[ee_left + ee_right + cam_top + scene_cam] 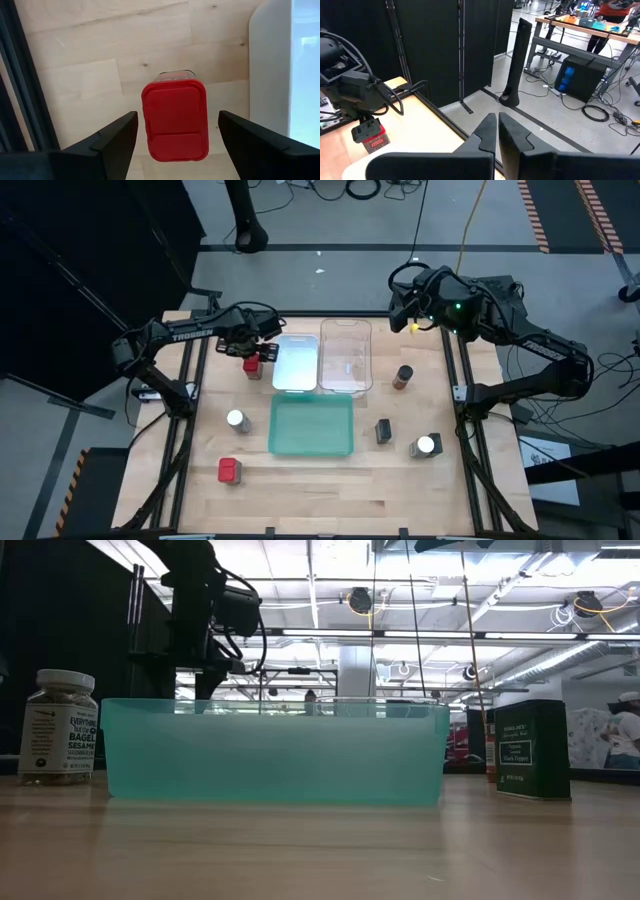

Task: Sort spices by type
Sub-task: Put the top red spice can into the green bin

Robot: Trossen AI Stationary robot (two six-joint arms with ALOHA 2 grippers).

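A red boxy tin (175,125) stands upright on the table beside the white tray (296,362). My left gripper (178,115) hovers over it, pointing down and open, with one finger on each side and a gap at both. This gripper (255,358) is near the far left of the table. A second red tin (230,470), two white-lidded jars (236,420) (426,446), a dark grey tin (383,430) and a brown dark-lidded jar (403,377) stand apart on the wood. My right gripper (497,122) waits shut beyond the far right edge (398,308).
The clear tray (346,356) sits next to the white tray at the far middle, and the green tray (312,425) lies nearer the front. In the low view the green tray (275,750) stands between a white-lidded jar (58,725) and the dark tin (532,750).
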